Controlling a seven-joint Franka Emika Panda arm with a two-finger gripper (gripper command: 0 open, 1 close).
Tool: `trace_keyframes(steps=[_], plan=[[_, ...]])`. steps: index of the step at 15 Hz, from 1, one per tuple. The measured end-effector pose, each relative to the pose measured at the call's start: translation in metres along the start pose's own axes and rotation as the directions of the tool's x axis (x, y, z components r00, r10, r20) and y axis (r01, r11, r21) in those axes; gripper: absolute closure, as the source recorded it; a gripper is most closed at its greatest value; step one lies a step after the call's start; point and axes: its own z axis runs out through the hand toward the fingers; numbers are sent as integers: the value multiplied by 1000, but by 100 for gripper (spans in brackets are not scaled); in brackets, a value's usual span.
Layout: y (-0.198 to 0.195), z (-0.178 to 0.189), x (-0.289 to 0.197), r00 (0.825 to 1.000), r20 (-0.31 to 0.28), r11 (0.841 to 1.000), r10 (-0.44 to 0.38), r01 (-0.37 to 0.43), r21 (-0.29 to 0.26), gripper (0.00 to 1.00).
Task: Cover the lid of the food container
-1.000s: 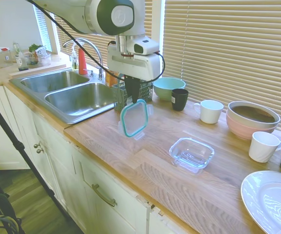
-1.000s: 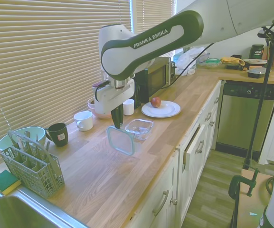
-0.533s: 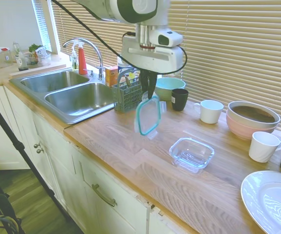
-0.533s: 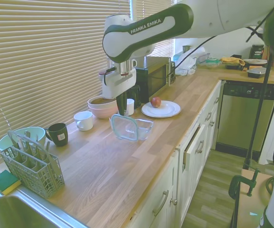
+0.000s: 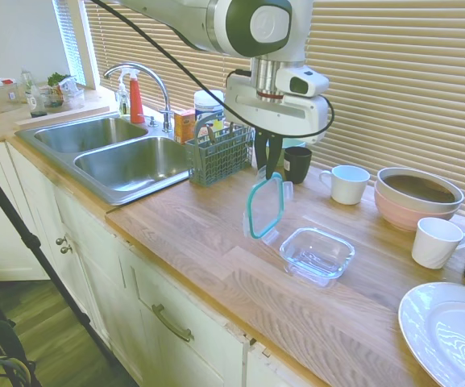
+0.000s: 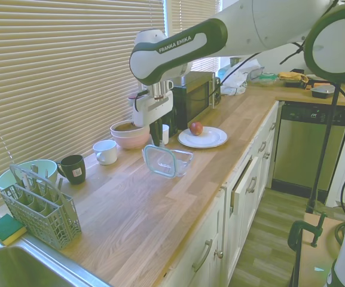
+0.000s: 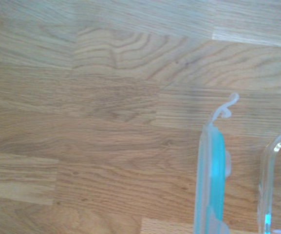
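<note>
The countertop [image 5: 216, 242] is crowded near the glass container [image 5: 317, 255], mugs and bowls close behind. The gripper [image 5: 273, 164] pinches the lid [image 5: 265, 206] by its top edge, hanging on edge just beside the container. Tilted that way, it could catch the rim or slip.

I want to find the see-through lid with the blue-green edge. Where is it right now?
The lid hangs on edge from the gripper, in the air above the wooden counter. It is right beside the food container, on the sink's side, not on it yet.
</note>
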Motion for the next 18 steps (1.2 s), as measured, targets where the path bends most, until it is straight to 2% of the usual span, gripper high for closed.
trace_keyframes(steps=[5, 18], plan=[[13, 1, 8, 1000, -4, 1000, 23, -23, 2, 100], [55, 1, 56, 998, 8, 997, 62, -62, 51, 100]])
